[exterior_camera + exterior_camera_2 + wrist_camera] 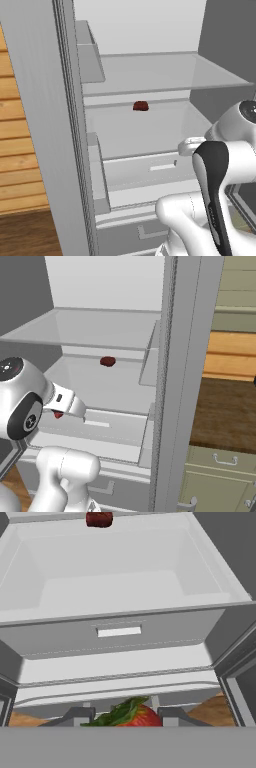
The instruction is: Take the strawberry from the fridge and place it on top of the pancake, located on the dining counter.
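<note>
While the two-finger gripper [125, 722] is pinching the small red, green-leafed strawberry [134, 716] between its tips, outside the pale grey fridge [120, 632], it looks soft and light, wanting gentle pressure on its flanks.

open fridge [150, 75] with pale grey shelves; a small dark red item [141, 106] lies on the middle shelf at 12 o'clock, the white robot arm [215, 200] rising at 5 o'clock.
</note>
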Tool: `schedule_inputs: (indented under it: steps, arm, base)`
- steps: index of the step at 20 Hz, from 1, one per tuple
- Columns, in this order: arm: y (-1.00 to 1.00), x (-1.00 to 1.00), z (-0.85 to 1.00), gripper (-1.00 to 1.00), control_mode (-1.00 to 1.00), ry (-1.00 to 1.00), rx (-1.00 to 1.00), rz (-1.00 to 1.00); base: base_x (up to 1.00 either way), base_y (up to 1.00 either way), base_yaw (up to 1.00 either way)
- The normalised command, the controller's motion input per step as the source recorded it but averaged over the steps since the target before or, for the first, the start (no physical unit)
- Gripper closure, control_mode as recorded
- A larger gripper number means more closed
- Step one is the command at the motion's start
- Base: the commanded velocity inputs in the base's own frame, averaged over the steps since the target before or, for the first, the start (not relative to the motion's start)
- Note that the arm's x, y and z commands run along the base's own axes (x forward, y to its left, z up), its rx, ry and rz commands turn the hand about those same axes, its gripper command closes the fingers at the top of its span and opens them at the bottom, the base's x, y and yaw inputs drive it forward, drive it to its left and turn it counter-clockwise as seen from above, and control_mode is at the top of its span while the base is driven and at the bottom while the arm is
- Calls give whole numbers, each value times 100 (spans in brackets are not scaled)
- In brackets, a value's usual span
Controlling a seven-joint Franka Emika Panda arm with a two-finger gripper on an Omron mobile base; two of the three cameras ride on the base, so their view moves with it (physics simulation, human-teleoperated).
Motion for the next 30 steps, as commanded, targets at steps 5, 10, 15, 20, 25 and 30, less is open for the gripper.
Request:
schedule_inputs:
  steps: [5, 10, 15, 20, 25, 30]
  arm:
    - [0, 0, 0, 100, -100, 0, 0, 0]
    - [0, 0, 0, 100, 100, 0, 0, 0]
    - [0, 0, 0, 100, 100, 0, 0, 0]
    - [0, 0, 0, 100, 100, 0, 0, 0]
    - [0, 0, 0, 100, 100, 0, 0, 0]
    - [0, 0, 0, 100, 100, 0, 0, 0]
  base:
    - [0, 0, 0]
    - [-24, 0, 9]
    - [-54, 0, 23]
    - [-56, 3, 48]
    - [-23, -1, 81]
    - [-36, -5, 81]
